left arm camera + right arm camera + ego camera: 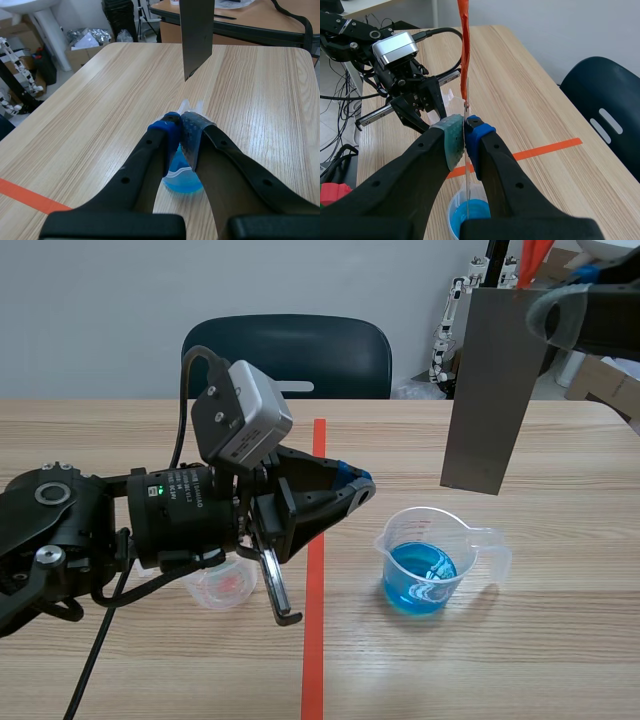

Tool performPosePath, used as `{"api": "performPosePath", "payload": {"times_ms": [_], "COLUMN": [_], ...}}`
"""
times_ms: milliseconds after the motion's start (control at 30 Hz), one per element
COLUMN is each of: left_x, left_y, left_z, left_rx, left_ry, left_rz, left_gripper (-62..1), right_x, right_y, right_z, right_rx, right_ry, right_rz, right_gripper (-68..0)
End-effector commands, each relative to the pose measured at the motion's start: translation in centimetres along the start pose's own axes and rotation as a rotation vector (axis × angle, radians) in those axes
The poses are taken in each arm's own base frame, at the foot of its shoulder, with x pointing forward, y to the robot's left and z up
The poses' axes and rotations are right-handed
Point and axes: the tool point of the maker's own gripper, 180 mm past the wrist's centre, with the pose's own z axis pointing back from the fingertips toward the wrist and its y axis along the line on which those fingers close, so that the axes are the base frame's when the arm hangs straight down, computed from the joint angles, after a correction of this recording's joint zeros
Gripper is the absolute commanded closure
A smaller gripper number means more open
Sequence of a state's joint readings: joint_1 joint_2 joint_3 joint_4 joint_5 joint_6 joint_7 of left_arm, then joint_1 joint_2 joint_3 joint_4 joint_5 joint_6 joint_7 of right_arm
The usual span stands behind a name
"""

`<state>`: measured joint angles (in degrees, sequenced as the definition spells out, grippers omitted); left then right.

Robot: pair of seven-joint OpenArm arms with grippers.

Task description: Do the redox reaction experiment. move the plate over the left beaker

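Currently, the plate (490, 390) is clamped near its top edge by the right end effector (465, 137). It is judged thin, stiff, light and likely slippery. The left end effector (181, 132) is closed on nothing.

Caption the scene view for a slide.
Right gripper holds grey plate raised near blue-liquid beaker; left gripper shut alongside.

A grey plate (490, 390) hangs (slightly tilted) near the blue-liquid beaker (432, 562).

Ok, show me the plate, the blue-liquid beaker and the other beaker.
plate (490, 380), scene view, middle of its grey face
blue-liquid beaker (420, 578), scene view, front wall
other beaker (228, 590), scene view, visible lower wall
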<state>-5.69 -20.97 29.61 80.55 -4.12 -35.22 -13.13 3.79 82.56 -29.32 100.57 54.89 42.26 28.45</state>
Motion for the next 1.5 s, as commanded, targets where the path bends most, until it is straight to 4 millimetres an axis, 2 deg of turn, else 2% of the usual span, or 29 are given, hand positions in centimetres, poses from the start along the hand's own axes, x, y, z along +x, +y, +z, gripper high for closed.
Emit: {"api": "performPosePath", "payload": {"times_ms": [0,867,1067,1267,1467], "left_x": [1.0,1.2,1.7,2.3,2.1], "left_y": [0.2,0.4,0.4,0.0,-0.6], "left_z": [0.0,0.4,2.4,4.9,7.8], "left_rx": [0.004,0.016,0.051,0.093,0.158], "left_ry": [-0.035,-0.052,-0.109,-0.137,-0.176], "left_rz": [-0.006,-0.002,0.016,0.023,0.074], "left_gripper": [-3.2,-3.2,-3.2,-3.2,-3.2], "right_x": [0.9,0.7,0.2,-1.6,-1.6], "right_y": [-0.1,-0.1,0.0,0.7,1.2], "right_z": [0.1,0.1,-0.3,-1.4,-2.7], "right_rx": [0.003,0.003,0.005,0.023,0.032], "right_ry": [-0.021,-0.006,-0.001,0.028,-0.018], "right_rz": [0.01,0.009,0.005,0.027,0.045], "right_gripper": [-0.6,-0.6,-0.6,-0.6,-0.6]}}
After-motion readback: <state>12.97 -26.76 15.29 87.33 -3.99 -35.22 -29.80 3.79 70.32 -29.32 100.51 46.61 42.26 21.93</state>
